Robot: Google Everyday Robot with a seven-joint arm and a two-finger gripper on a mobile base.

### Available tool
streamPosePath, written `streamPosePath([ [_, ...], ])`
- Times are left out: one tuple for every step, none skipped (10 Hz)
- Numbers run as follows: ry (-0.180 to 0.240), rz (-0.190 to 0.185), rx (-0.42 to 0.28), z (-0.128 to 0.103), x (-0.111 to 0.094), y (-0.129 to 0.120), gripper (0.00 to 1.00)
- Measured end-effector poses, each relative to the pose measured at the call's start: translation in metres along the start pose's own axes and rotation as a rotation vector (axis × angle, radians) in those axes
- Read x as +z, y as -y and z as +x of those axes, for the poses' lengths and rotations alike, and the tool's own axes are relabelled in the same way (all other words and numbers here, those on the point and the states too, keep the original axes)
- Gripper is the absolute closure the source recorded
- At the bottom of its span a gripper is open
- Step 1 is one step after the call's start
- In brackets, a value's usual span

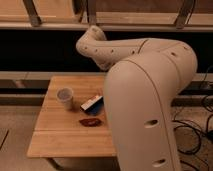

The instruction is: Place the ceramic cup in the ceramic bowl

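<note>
The small off-white ceramic cup (64, 97) stands upright on the left part of the wooden table (60, 135). The orange-red ceramic bowl is out of view; the big white arm (145, 95) covers the table's right side. The arm folds up and back to a joint (92, 42) at the top middle. The gripper itself is not in view.
A blue-and-white rectangular object (92, 103) lies right of the cup. A small flat dark-red object (90, 122) lies in front of it. A dark shelf unit stands behind the table. Black cables (197, 135) lie on the floor at right.
</note>
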Motion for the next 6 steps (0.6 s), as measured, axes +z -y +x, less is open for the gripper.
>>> streamPosePath([
  [0.0,0.0,0.0,0.0,0.0,0.0,0.2],
  [0.0,0.0,0.0,0.0,0.0,0.0,0.2],
  [0.0,0.0,0.0,0.0,0.0,0.0,0.2],
  [0.0,0.0,0.0,0.0,0.0,0.0,0.2],
  [0.0,0.001,0.0,-0.0001,0.0,0.0001,0.2],
  [0.004,0.005,-0.006,-0.0017,-0.0002,0.0012,0.2],
])
